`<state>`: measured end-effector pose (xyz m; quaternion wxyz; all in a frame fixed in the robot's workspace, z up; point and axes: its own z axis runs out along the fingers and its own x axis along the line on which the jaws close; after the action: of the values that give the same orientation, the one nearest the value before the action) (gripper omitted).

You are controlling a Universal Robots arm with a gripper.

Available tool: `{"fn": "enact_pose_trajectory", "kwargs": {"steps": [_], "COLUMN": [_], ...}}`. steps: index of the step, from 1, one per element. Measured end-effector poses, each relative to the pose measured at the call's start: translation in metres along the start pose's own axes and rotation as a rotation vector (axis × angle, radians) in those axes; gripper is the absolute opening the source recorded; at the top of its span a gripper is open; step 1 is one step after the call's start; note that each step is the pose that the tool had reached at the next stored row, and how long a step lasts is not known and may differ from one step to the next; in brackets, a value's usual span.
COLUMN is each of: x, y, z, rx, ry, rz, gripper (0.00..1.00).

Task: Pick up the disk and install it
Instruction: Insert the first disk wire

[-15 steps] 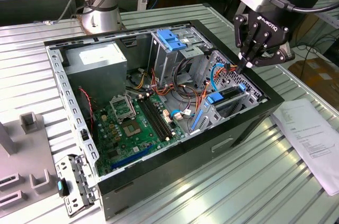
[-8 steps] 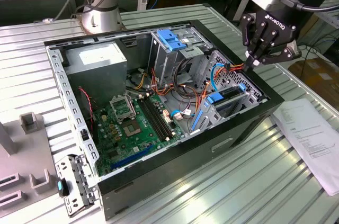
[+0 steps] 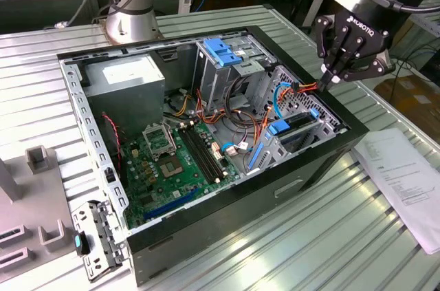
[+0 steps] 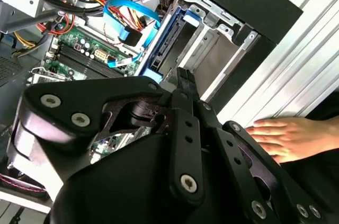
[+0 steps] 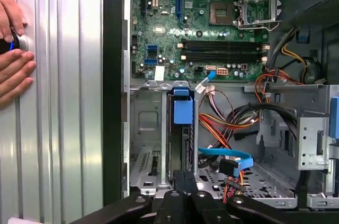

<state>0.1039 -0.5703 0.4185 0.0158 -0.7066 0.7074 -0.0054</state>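
Blue-railed disk [image 3: 295,126] in bay [image 3: 297,100], hand [image 3: 328,78] clear above case edge [image 3: 342,109]

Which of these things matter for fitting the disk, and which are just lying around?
For the job: the disk, in its bay; the gripper; the computer case.
Just lying about: paper sheet; grey blocks; a person's hand.
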Motion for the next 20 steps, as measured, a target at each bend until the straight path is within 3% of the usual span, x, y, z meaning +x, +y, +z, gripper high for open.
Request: {"fn": "enact_pose_trajectory", "kwargs": {"steps": [2,5,6,7,9,16,20], "x": [0.0001,-0.0001,-0.0003,-0.0006,-0.0011,-0.0018,-0.0109], "y": [-0.0024,-0.0145,-0.0239,-0.0287,-0.0312,-0.0326,-0.0365], "z": [0.0002,0.0005,0.0012,0.0014,0.0015,0.0015,0.0016], "rx": [-0.0002,-0.0002,-0.0002,-0.0003,-0.0004,-0.0026,-0.0030], "ry": [-0.0003,-0.0002,-0.0004,-0.0004,-0.0006,-0.0052,-0.0026], "rz": [-0.005,-0.010,-0.013,-0.017,-0.025,-0.177,-0.183], "gripper": [0.11,0.11,0.11,0.11,0.11,0.11,0.11]}}
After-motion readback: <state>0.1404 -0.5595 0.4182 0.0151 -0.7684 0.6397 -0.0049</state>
